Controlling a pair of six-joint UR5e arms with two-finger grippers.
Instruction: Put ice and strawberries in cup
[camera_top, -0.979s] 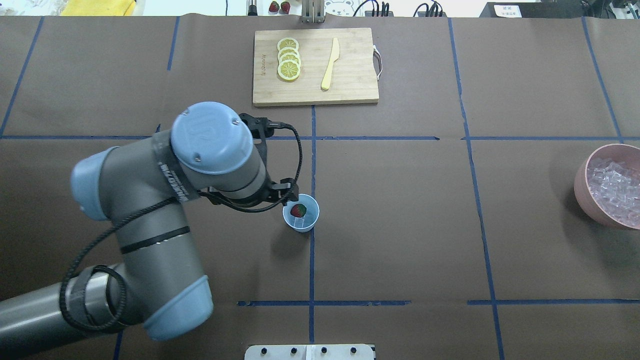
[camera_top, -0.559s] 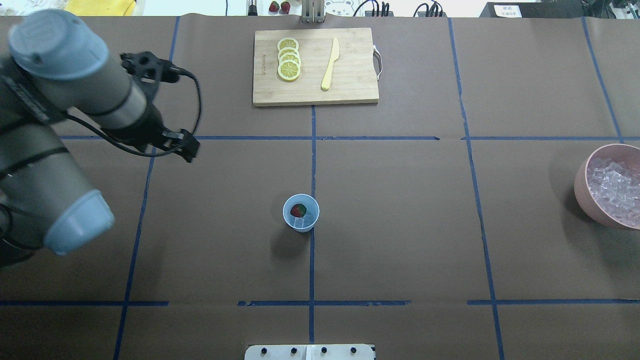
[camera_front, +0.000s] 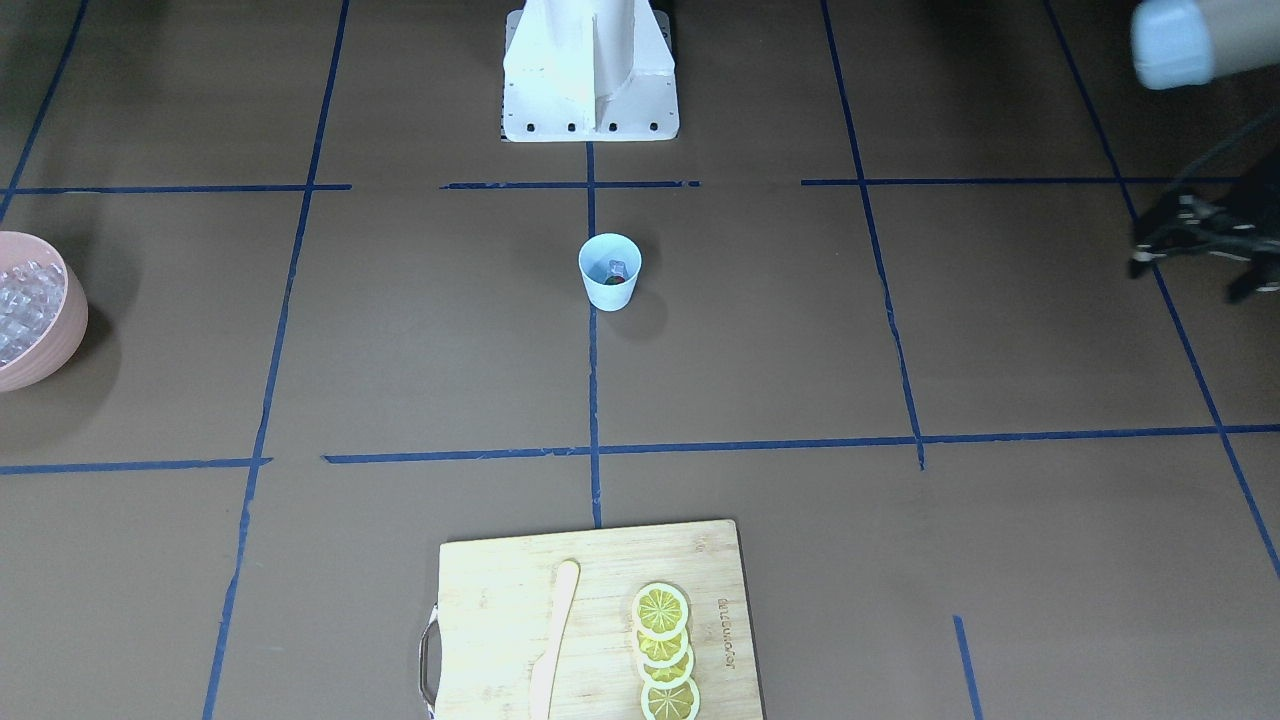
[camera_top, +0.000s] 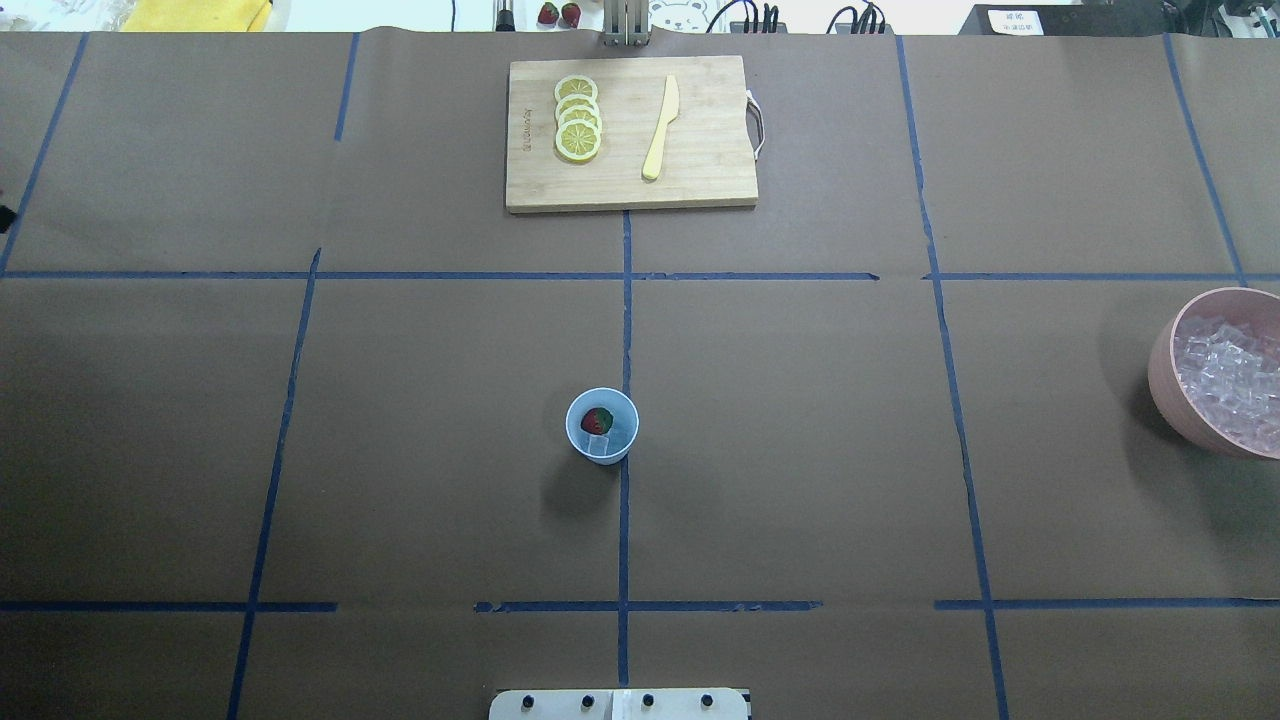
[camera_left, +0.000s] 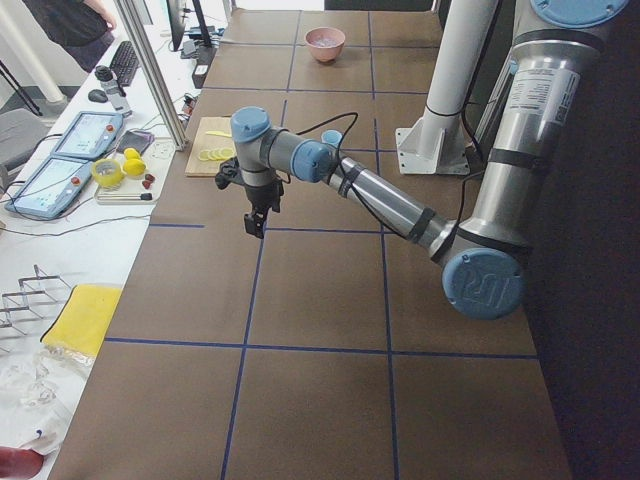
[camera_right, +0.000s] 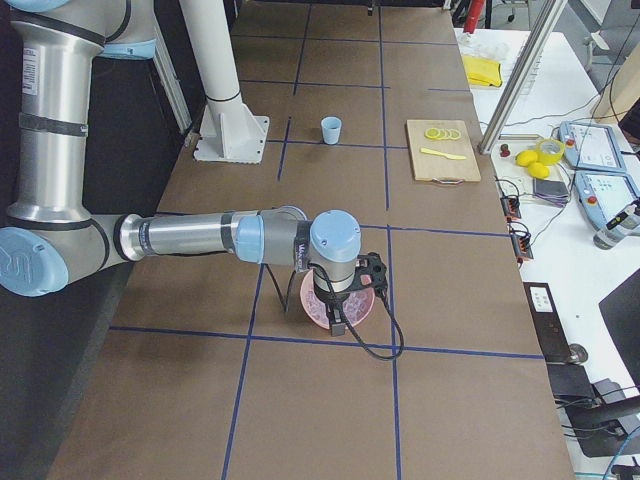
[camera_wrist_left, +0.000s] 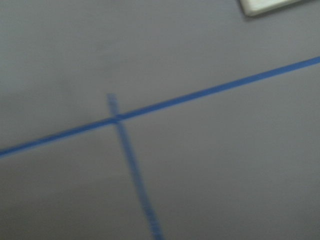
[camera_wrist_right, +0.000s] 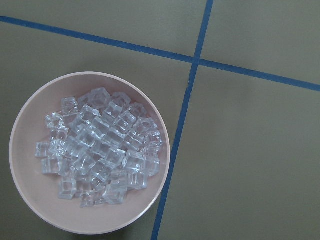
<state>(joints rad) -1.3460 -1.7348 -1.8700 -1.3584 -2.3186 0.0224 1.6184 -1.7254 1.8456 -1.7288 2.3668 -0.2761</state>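
Observation:
The pale-blue cup (camera_top: 602, 440) stands at the table's middle, with a red strawberry (camera_top: 597, 419) and a clear ice cube (camera_top: 600, 446) inside. It also shows in the front view (camera_front: 610, 285). More ice (camera_wrist_right: 100, 150) fills the pink bowl (camera_wrist_right: 22, 125) at the overhead view's right edge (camera_top: 1160, 360). My left gripper (camera_left: 252, 230) hangs over bare table far to the cup's left, dark and cut off in the front view (camera_front: 1190, 240); I cannot tell its state. My right gripper (camera_right: 338, 325) hangs above the bowl; I cannot tell its state.
A wooden cutting board (camera_top: 700, 180) at the far side holds several lemon slices (camera_top: 578, 118) and a pale knife (camera_top: 661, 128). The robot's white base (camera_front: 590, 70) stands in front of the cup. Blue tape lines cross the brown table cover.
My left arm has swung away from the cup to the left and out of the overhead view. The cup, with the strawberry and ice cube in it, has not moved.

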